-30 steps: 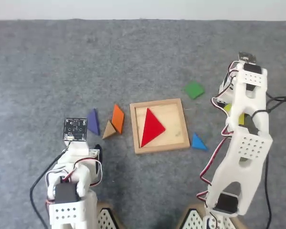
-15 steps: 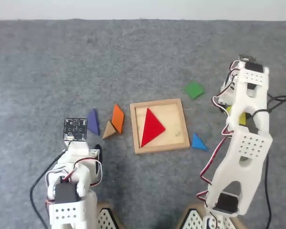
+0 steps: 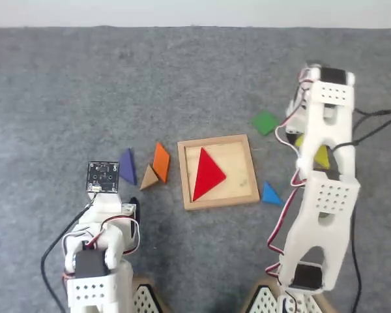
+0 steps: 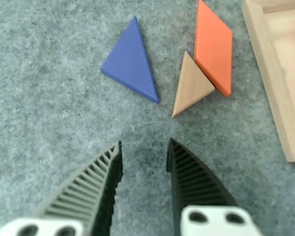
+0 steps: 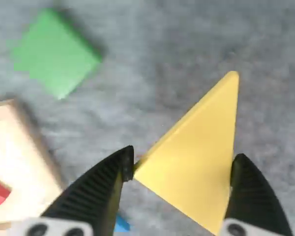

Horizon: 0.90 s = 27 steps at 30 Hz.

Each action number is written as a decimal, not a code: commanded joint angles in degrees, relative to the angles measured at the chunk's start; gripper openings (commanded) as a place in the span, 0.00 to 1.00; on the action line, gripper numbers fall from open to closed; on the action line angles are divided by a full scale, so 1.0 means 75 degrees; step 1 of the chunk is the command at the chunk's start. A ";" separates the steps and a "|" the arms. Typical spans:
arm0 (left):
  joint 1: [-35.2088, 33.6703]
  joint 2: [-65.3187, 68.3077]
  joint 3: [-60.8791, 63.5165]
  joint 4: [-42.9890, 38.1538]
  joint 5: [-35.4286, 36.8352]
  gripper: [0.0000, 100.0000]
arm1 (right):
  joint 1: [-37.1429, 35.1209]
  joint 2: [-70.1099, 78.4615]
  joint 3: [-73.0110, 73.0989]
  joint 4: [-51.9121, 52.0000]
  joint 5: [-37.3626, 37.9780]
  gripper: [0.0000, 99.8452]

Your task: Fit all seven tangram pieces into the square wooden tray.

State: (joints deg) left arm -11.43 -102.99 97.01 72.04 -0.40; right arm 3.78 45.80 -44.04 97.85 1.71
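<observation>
**Right gripper** (image 5: 183,162): the jaws are set wide and closed onto the yellow triangle (image 5: 201,147). One finger bears on a corner and the other on the far edge. The hold at the corner is slight, so the piece may pivot. I cannot tell whether the piece is clear of the grey mat (image 3: 65,85). In the high view it sits beneath the right arm at the right of the frame, right of the tray (image 3: 215,139) and lower right of the green square (image 3: 265,122).

**Tray:** it lies at the centre of the frame and holds the red triangle (image 3: 206,175) alone. The triangle's long edge lies along the left wall and its apex is near the middle. The right half of the floor is bare.

**Left gripper** (image 4: 143,146): it is partly open, holds nothing, and is poised over the mat at lower left. It is near the blue triangle (image 4: 130,61), the tan triangle (image 4: 191,86) and the orange parallelogram (image 4: 214,46), which are grouped left of the tray. A small light-blue triangle (image 3: 270,194) lies just beside the tray's lower right corner.

**Step in hand (judged):** carry the yellow triangle to the tray.

**Recommendations:**
- Raise the piece above the rim before moving left.
- Pass below the green square rather than over it.
- Turn the wrist so the long edge lies parallel to a free wall and the apex points to the middle.
- Lower the piece flat.
- Do not push the red triangle off its wall.
- Open the jaws only once the piece rests on the floor, since a tilted release would likely catch on the rim.
</observation>
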 commanded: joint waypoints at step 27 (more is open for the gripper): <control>-0.0012 -0.0141 -0.0064 0.0023 0.0059 0.15 | -0.3581 -0.0088 -0.1067 0.0592 0.2884 0.27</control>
State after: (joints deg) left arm -11.43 -102.99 97.01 72.04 -0.40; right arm -21.89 45.80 -49.67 100.22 20.00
